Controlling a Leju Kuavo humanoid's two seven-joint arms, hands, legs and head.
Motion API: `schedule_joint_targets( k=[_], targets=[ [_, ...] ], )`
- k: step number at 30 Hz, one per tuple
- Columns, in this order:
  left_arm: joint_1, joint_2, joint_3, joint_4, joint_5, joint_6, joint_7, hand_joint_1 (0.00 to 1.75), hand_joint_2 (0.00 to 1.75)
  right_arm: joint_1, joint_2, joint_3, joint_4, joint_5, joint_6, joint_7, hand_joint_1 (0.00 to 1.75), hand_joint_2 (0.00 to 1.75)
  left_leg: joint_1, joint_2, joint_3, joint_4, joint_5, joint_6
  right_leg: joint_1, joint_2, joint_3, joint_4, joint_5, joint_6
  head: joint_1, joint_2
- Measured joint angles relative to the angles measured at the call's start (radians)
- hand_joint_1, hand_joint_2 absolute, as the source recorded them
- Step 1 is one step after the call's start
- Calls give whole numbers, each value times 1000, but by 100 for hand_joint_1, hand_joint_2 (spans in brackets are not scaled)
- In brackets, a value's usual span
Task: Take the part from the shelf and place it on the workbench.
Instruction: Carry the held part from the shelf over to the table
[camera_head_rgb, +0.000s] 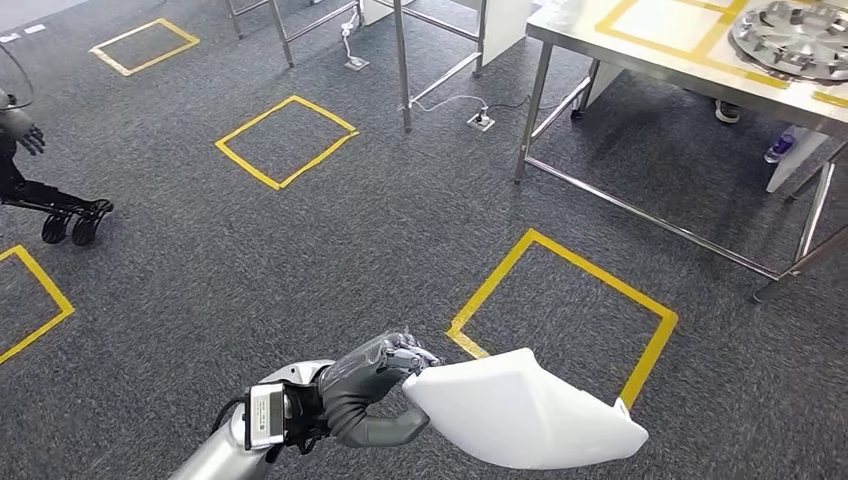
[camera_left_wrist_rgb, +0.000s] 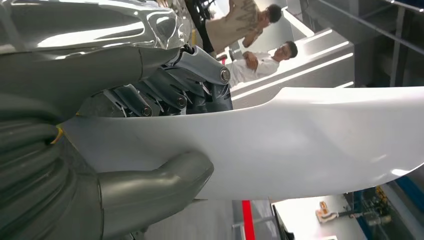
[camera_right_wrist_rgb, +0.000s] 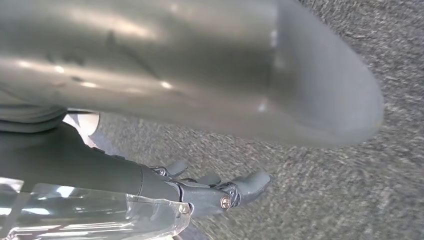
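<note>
A white curved part sticks out to the right from my left hand low in the head view, above the grey carpet. In the left wrist view the thumb presses one face of the white part and the fingers close over its other face. My right hand hangs over the carpet with its fingers stretched out and nothing in them. The steel workbench stands at the far right, with yellow tape outlines on its top.
A round metal disc lies on the workbench. Yellow tape squares mark the carpet. A power strip with cables lies between table legs. A dark wheeled machine stands at the left edge. People stand in the background.
</note>
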Motion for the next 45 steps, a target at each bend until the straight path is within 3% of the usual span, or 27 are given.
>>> schedule_joint_targets(
  k=[1, 2, 3, 5, 6, 7, 9, 11, 12, 14, 16, 17, 19, 21, 23, 25, 27, 29, 31, 32, 33, 34, 36, 37, 39, 43, 45],
  targets=[
    [5, 2, -1, 1, -3, 0, -3, 175, 175, 1, 0, 0, 0, 1, 0, 0, 0, 0, 0, -1, -19, 34, -4, 2, 1, 13, -1, 0, 1, -1, 0, 0],
    [9, 3, -3, 3, -7, -1, -7, 175, 175, 2, 1, 0, 0, 1, 0, 1, 0, 0, 0, -3, -19, 28, 13, 5, 2, 26, -2, 0, 2, 0, 0, 0],
    [11, 4, -4, 3, -11, 0, -9, 175, 175, 3, 1, 0, 0, 2, 0, 2, 0, 0, 0, -8, 1, -18, 45, 9, 3, 39, -1, 0, 3, 1, 0, 0],
    [11, 4, -5, 4, -20, 1, -12, 175, 175, 1, 2, 0, 0, 3, 0, 2, 0, 0, 0, -51, 70, -162, 113, 23, 4, 63, -2, 1, 6, 6, 0, 0],
    [11, 4, -6, 4, -23, 1, -12, 175, 175, 0, 3, 0, 0, 4, 0, 2, 0, 0, -1, -70, 95, -216, 130, 27, 3, 75, -4, 1, 8, 10, 0, 0],
    [11, 4, -6, 4, -26, 2, -12, 175, 175, -1, 4, 0, 0, 5, 0, 2, 0, 0, -2, -84, 109, -246, 137, 30, 1, 86, -8, 1, 11, 16, 0, 0],
    [10, 4, -6, 4, -30, 2, -12, 175, 175, -1, 6, 0, -1, 9, 1, 2, 0, 0, -5, -70, 115, -258, 137, 33, -4, 107, -17, -3, 18, 30, -1, 0],
    [10, 2, -6, 3, -33, 1, -12, 175, 175, 1, 7, 0, 0, 11, 2, 2, 0, 0, -3, -46, 120, -265, 145, 44, -4, 82, -30, 12, 11, 38, 1, 0],
    [11, 0, -6, 3, -34, 1, -12, 175, 175, 0, 5, 0, 0, 12, 2, 2, 0, 0, -1, -31, 122, -269, 149, 49, -2, 53, -48, 45, -10, 40, 3, 0],
    [13, -1, -6, 2, -35, 0, -12, 175, 175, -5, 5, 0, 0, 12, 2, 2, 0, 0, -1, -1, 119, -271, 151, 54, 1, -2, -105, 170, -76, 46, 7, 0],
    [15, 0, -6, 2, -35, 0, -12, 175, 175, -8, 7, 0, 0, 12, 3, 2, 0, 0, -2, 29, 117, -270, 150, 54, -1, -14, -151, 281, -118, 52, 7, 0],
    [16, 0, -6, 2, -35, 0, -12, 175, 175, -6, 9, 0, 0, 13, 3, 2, 0, 0, -2, 43, 116, -270, 150, 53, -1, -17, -147, 285, -113, 54, 7, 0],
    [16, 0, -6, 2, -35, 0, -12, 175, 175, -4, 7, 0, 0, 13, 3, 2, 0, 0, -1, 67, 118, -267, 146, 48, -2, -37, -76, 170, -60, 56, 7, 0],
    [14, -1, -5, 2, -35, 0, -12, 175, 175, -6, 7, 0, 0, 13, 3, 2, 0, 0, -5, 87, 119, -262, 139, 37, 0, -75, -1, 38, -22, 49, 6, 0],
    [11, -2, -5, 2, -35, -1, -12, 175, 175, -7, 10, 1, 0, 14, 2, 2, 0, 0, -11, 104, 120, -259, 134, 29, 4, -83, 16, 3, -20, 35, 3, 0],
    [10, -4, -5, 1, -35, -1, -12, 175, 175, -6, 13, 1, 0, 16, 0, 2, 0, 0, -9, 113, 122, -258, 130, 20, 4, -61, 12, 2, -17, 22, 1, 0],
    [9, -6, -5, 0, -34, -2, -11, 175, 175, -6, 13, 0, 0, 16, -4, 1, 0, 0, -3, 71, 106, -221, 102, 7, -1, -41, 10, 1, -12, 10, 0, 0],
    [10, -5, -4, -1, -34, -2, -10, 175, 175, -9, 14, 1, -1, 17, -6, 0, 0, 0, 0, 14, 48, -99, 36, 0, -3, -21, 6, 0, -8, 2, -2, 0],
    [12, -4, -4, 0, -34, -3, -6, 175, 175, -10, 16, 1, -1, 19, -7, -1, 0, 0, 1, 0, -19, 31, -10, 0, -1, 3, 1, 0, -5, -1, -2, 0],
    [13, -3, -4, 0, -35, -4, -4, 175, 175, -9, 17, 1, -1, 19, -7, -1, 0, 0, 1, -2, -31, 51, -6, 1, -1, 15, 0, 0, -4, -2, -2, 0],
    [13, -3, -4, 0, -35, -4, -2, 175, 175, -8, 17, 0, -1, 19, -7, -1, 0, 0, 1, -4, -22, 26, 19, 4, 0, 28, 0, 0, -3, -1, -2, 0],
    [13, -3, -4, 0, -35, -5, 0, 175, 175, -8, 17, 0, -1, 20, -8, -1, 0, 0, 1, -11, 8, -37, 58, 8, 0, 41, 1, 0, -2, 1, -2, 0],
    [11, -4, -4, 0, -36, -5, 4, 175, 175, -8, 18, 1, -1, 24, -8, 0, 0, 0, 1, -45, 78, -185, 120, 19, 0, 63, 1, 1, 0, 5, -2, 0],
    [10, -4, -4, -1, -36, -4, 6, 175, 175, -8, 19, 1, -1, 27, -10, 3, 0, 0, 1, -59, 100, -231, 133, 23, 0, 71, -1, 1, 2, 10, -1, 0],
    [8, -5, -5, -1, -36, -4, 10, 175, 175, -5, 22, 1, -1, 35, -13, 10, 0, 0, -2, -63, 109, -256, 135, 30, -1, 83, -4, 0, 4, 21, -1, 0],
    [6, -10, -5, -1, -35, -5, 19, 175, 175, -1, 25, 2, 0, 41, -16, 19, 0, 0, -4, -57, 107, -260, 142, 33, -3, 86, -1, -11, 9, 2, 0, 0],
    [6, -10, -6, -1, -35, -5, 21, 175, 175, -2, 26, 2, 0, 43, -16, 18, 0, 0, -6, -56, 107, -259, 144, 38, -5, 85, 2, -18, 14, 12, 0, 0]
  ],
)
